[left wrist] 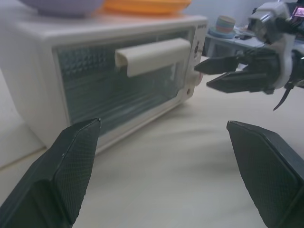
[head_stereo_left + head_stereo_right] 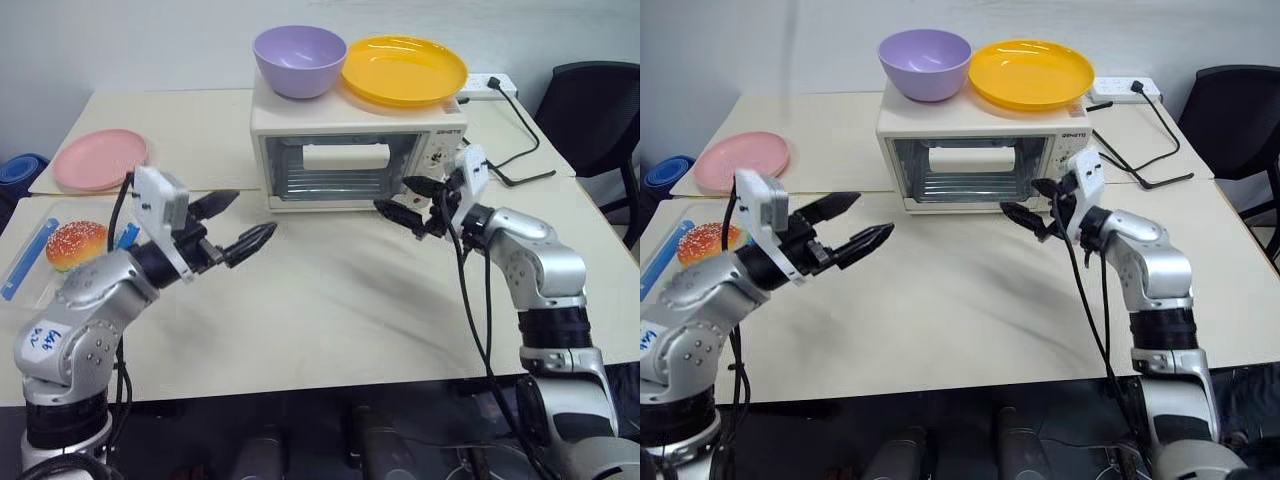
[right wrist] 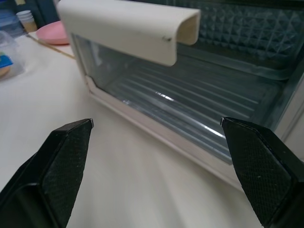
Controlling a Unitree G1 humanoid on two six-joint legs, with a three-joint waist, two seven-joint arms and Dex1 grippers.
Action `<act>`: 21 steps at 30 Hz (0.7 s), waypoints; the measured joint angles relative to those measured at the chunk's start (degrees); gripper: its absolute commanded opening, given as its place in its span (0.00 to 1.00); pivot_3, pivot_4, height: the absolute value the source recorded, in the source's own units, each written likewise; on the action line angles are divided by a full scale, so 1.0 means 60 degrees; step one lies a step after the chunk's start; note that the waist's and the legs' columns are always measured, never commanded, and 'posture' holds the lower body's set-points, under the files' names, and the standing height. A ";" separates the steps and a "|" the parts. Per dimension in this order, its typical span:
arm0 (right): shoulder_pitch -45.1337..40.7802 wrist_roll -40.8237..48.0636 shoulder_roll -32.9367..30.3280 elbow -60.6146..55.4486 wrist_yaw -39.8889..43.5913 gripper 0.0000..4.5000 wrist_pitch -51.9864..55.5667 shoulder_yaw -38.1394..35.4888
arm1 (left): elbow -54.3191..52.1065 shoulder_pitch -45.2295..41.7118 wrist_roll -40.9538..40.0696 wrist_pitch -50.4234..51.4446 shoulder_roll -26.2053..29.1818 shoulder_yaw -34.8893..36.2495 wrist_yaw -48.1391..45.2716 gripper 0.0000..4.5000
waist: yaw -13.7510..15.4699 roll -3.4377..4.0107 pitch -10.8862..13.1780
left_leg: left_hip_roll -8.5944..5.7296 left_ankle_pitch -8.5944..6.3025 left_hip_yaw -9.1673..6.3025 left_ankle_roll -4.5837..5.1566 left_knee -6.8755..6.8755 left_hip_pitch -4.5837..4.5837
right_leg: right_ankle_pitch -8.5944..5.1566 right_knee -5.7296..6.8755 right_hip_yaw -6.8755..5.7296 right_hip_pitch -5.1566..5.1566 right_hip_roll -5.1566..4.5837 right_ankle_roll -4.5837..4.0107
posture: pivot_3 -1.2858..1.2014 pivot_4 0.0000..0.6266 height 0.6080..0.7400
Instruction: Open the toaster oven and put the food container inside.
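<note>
The cream-white toaster oven (image 2: 355, 150) stands at the back of the table with its glass door closed and its white bar handle (image 2: 345, 156) across the top of the door. The food container (image 2: 60, 250), a clear box with blue clips and a toy burger inside, lies at the table's left edge. My left gripper (image 2: 250, 215) hovers open above the table to the right of the container, pointing toward the oven. My right gripper (image 2: 392, 195) is open, just in front of the door's lower right corner. In the right wrist view the handle (image 3: 128, 28) is close above the open fingers.
A purple bowl (image 2: 299, 60) and a yellow plate (image 2: 404, 70) rest on top of the oven. A pink plate (image 2: 100, 158) lies at the back left. A power strip with a black cable (image 2: 490, 85) and a black chair (image 2: 595, 110) are at the back right.
</note>
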 measured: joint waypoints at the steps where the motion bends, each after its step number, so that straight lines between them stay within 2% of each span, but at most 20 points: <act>1: -0.0150 -0.0027 0.0064 0.0194 -0.0010 1.00 -0.0085 0.0001 | 0.0036 -0.0199 -0.0004 0.0005 0.0064 -0.0038 -0.0013 1.00 | 0.0002 0.0000 0.0000 | 0.0000 0.0000 0.0000 0.0000 -0.0002 0.0000 | 0.0000 -0.0001 0.0000 0.0000 0.0000 0.0000 | 0.52 0.24 1.00; 9: -0.0628 -0.0097 0.0448 0.0621 0.0179 1.00 -0.0333 0.0031 | 0.0230 -0.0801 0.0056 -0.0045 0.0138 -0.0403 -0.0041 1.00 | -0.0015 0.0001 0.0001 | 0.0000 -0.0001 0.0002 0.0000 -0.0010 -0.0003 | 0.0004 0.0002 0.0003 -0.0001 -0.0003 0.0007 | 0.52 0.24 1.00; 14: -0.0719 0.0052 0.0520 0.0184 0.0344 1.00 -0.0278 0.0059 | 0.0410 -0.0805 0.0156 -0.0142 0.0023 -0.0607 0.0022 1.00 | 0.0004 0.0002 0.0001 | 0.0000 0.0000 -0.0002 0.0000 -0.0008 -0.0003 | 0.0004 -0.0001 0.0001 -0.0002 -0.0005 0.0007 | 0.52 0.24 1.00; 21: 0.0584 0.0141 0.0473 -0.1204 0.0693 1.00 -0.0273 0.0477 | 0.1325 -0.1553 0.0931 -0.0595 -0.0072 -0.0917 0.0340 1.00 | -0.0005 0.0002 0.0001 | -0.0002 0.0000 0.0002 0.0000 -0.0007 -0.0003 | 0.0004 -0.0011 0.0001 -0.0002 -0.0003 0.0007 | 0.52 0.24 1.00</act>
